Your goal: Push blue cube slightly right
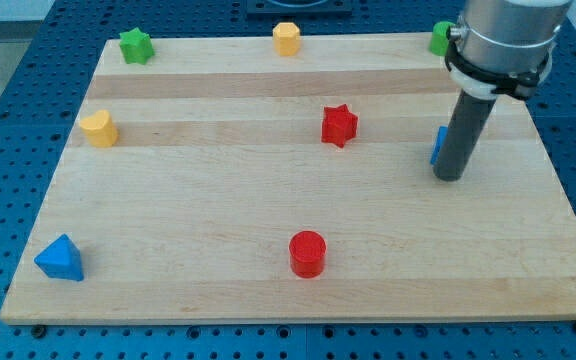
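The blue cube (436,146) sits at the view's right on the wooden board (218,200), mostly hidden behind my rod; only a thin blue sliver shows at the rod's left side. My tip (449,177) rests on the board right against the cube, in front of it and on its right. The rod rises to the arm's grey wrist at the view's top right.
A red star (339,125) lies left of my tip. A red cylinder (307,253) is at the bottom centre. A blue triangular block (60,259) is bottom left. A yellow heart (99,128), green star (136,45), yellow hexagon (286,38) and green block (440,39) lie along the left and top.
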